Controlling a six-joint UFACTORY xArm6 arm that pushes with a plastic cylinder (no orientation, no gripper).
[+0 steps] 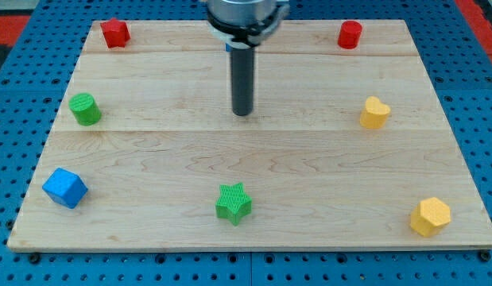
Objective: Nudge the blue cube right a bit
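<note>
Wooden surface point(309, 159) lies on a blue board with holes point(15, 71). My tip point(242, 114) stands near the middle, a little toward the view's top, touching no block. I have no fingers, only the rod. The blue cube point(65, 188) sits at the view's bottom left, well apart from the tip. A green star point(234, 203) is below the tip, a green cylinder point(85, 109) above the cube.
</note>
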